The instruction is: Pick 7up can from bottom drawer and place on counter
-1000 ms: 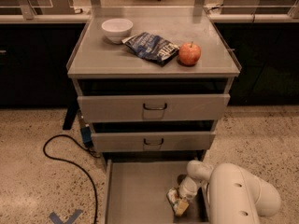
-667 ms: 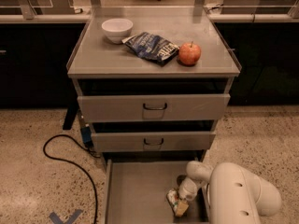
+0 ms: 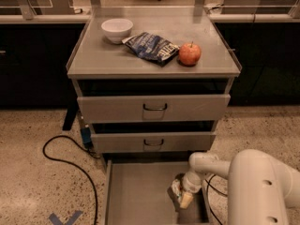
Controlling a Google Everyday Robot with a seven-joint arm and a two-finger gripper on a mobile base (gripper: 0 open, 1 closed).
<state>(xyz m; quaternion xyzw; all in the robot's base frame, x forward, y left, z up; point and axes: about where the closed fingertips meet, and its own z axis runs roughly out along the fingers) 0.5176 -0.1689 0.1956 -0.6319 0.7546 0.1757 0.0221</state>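
Drawers stack three high in the grey cabinet (image 3: 221, 121), and every place here is given from that cabinet. At its foot the bottom drawer (image 3: 136, 196) stands pulled out toward the camera, a shallow tray with a flat grey floor and low side walls. The gripper (image 3: 182, 198) is down inside that tray, toward the cabinet's right side as seen and close to the drawer's right wall. It sits at the end of a thick white arm (image 3: 262, 191) that comes in from outside the cabinet at the lower right. The 7up can (image 3: 176, 189) is in the same part of the drawer, a small pale shape with a hint of green, right against the gripper. Whether it rests on the drawer floor or just above it cannot be told. The gripper is clamped on the can. Higher on the cabinet, the middle drawer (image 3: 122, 142) and the top drawer (image 3: 117, 108) each carry a dark handle and show a dark gap above the front. On the cabinet's top, the counter (image 3: 103, 55) holds a white bowl (image 3: 116, 29) at the back left, a blue chip bag (image 3: 152, 47) near the middle and a red apple (image 3: 189, 54) just beside the bag on its right. Left of the cabinet, a black cable (image 3: 70, 165) loops across the speckled floor (image 3: 33, 139), and a blue tape mark (image 3: 65, 218) lies on the floor beside the open drawer.
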